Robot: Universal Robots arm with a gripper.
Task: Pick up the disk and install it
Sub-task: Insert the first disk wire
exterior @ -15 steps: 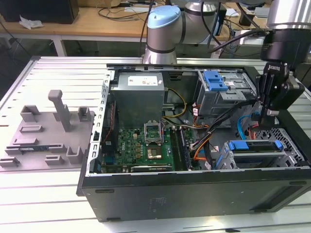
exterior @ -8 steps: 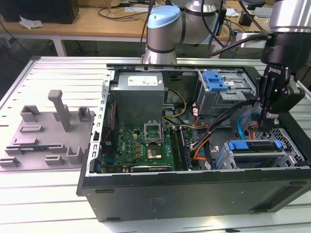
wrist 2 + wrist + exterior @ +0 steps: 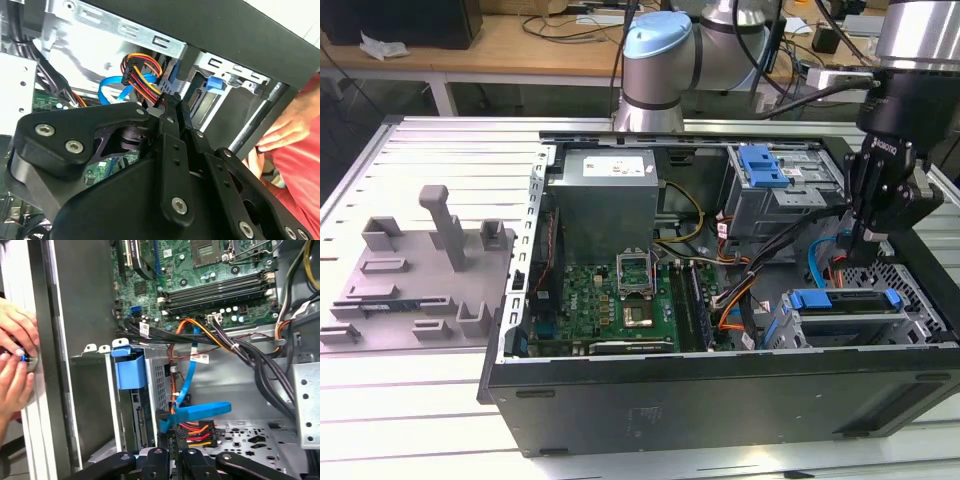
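Blue-framed disk [image 3: 845, 300] on edge in drive cage [image 3: 775, 330]

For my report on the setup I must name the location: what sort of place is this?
Probably a robotics lab or workshop: a robot arm reaches into an open PC case on a slotted metal table, with a cable-strewn bench behind.

One robot arm [image 3: 660, 60] over the desk [image 3: 420, 430], and one gripper [image 3: 855, 250] on the end of it. One open computer case [image 3: 720, 400] on that desk. Inside we've got one green motherboard [image 3: 620, 295] and one grey power supply box [image 3: 605, 195]. Blue carrier brackets, I count two: one bracket [image 3: 765, 165] up on the far bay, a second bracket [image 3: 845, 298] framing the disk [image 3: 845, 315]. That's one disk. One grey fixture plate [image 3: 410, 270] beside the case. And in the first wrist view, two hands at the case edge: one hand [image 3: 20, 332] and another hand [image 3: 12, 382].
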